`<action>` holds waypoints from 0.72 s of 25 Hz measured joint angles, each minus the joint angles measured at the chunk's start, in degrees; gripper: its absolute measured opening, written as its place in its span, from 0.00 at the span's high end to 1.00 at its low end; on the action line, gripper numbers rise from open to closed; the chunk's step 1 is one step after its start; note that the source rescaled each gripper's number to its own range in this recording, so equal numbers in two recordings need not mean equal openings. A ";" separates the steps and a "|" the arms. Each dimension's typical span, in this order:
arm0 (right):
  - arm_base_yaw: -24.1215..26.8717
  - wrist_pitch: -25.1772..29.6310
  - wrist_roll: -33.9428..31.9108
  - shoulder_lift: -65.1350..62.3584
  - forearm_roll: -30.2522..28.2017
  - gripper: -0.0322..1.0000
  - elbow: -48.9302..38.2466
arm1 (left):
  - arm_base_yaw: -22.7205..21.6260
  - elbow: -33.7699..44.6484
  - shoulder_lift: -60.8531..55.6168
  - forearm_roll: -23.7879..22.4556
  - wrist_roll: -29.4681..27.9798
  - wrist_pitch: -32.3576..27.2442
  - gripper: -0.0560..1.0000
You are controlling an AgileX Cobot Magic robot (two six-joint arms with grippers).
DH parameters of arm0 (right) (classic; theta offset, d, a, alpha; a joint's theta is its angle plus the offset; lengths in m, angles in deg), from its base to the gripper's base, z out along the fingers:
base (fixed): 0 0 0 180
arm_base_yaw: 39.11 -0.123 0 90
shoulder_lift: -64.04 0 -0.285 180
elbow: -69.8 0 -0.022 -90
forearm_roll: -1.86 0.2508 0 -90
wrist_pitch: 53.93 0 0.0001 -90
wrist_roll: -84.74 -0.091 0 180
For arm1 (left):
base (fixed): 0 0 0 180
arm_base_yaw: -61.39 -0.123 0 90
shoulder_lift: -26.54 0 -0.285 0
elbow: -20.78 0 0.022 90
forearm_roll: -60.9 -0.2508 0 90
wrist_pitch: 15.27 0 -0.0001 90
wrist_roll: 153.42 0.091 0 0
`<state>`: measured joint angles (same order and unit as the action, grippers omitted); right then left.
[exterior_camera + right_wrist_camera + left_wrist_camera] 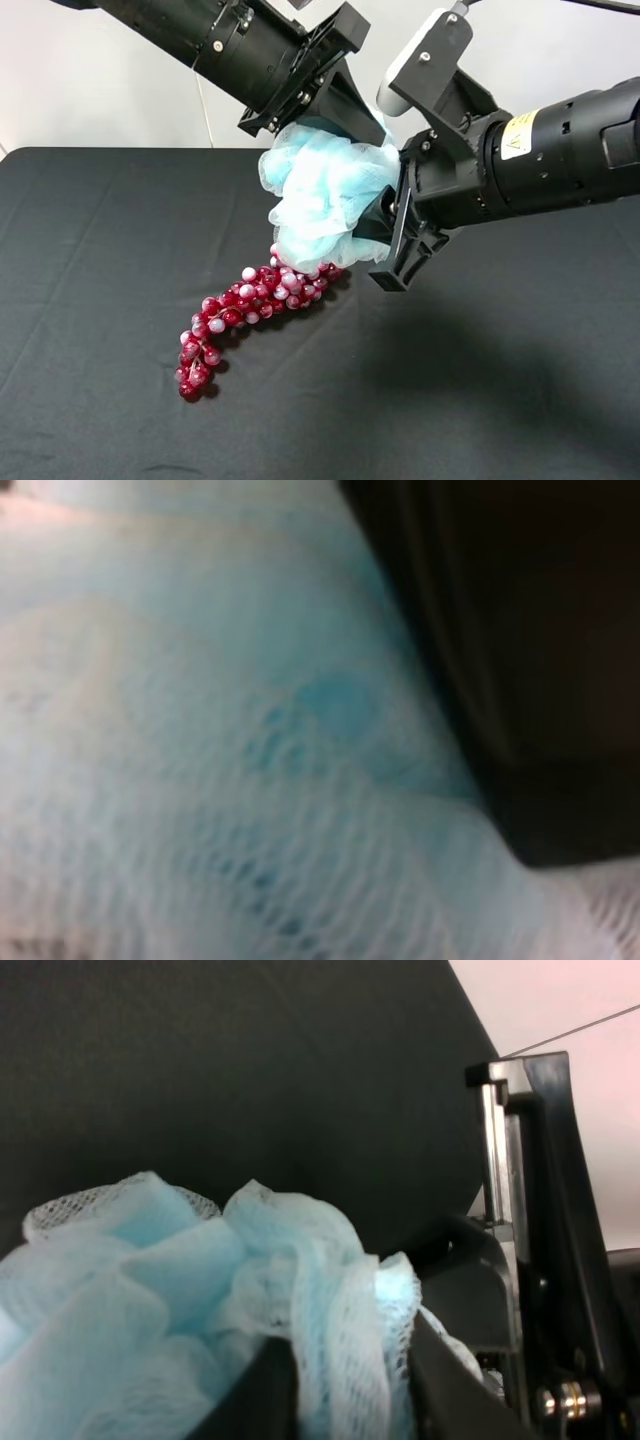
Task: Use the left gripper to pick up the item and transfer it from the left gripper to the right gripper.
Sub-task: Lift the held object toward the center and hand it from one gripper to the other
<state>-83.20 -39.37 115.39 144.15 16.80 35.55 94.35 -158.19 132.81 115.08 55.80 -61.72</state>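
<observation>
Exterior high: left pincer (352,118) clamps puff (325,195) midair above grapes (250,300); right pincer (395,218) state unclear.

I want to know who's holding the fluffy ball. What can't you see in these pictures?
- Exterior high view: the bath puff covers the right gripper's fingertips, so its grip is unclear.
- Right wrist view: blurred, only mesh and a dark shape.
- Left wrist view: the picture's edge cuts off the left gripper's fingers.
- Exterior high view: puff hides the grape bunch's far end.
</observation>
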 joint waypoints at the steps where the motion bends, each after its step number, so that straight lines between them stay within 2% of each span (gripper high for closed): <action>1: 0.00 0.07 0.00 0.07 0.00 0.74 -0.05 | 0.00 0.00 0.00 -0.03 -0.06 0.21 0.57; 4: 0.00 0.13 0.00 0.24 0.00 0.77 -0.12 | 0.00 0.00 0.00 -0.03 -0.48 0.45 0.17; 6: 0.00 0.13 -0.07 0.24 0.00 0.79 -0.12 | 0.05 0.00 0.00 -0.03 -0.48 0.45 0.06; 9: 0.00 0.08 -0.07 0.24 0.00 0.79 -0.12 | 0.05 0.00 0.00 -0.13 -0.59 0.45 0.01; 15: 0.00 0.13 -0.07 0.24 0.00 0.84 -0.12 | -0.20 0.00 -0.12 -1.92 -0.88 -1.05 0.01; 18: 0.00 0.03 -0.07 0.24 0.00 0.85 -0.12 | -2.02 0.00 -0.63 -2.48 -2.13 -2.81 0.01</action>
<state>-83.20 -39.34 115.32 144.39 16.80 35.42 92.33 -158.19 132.18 112.59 53.67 -64.54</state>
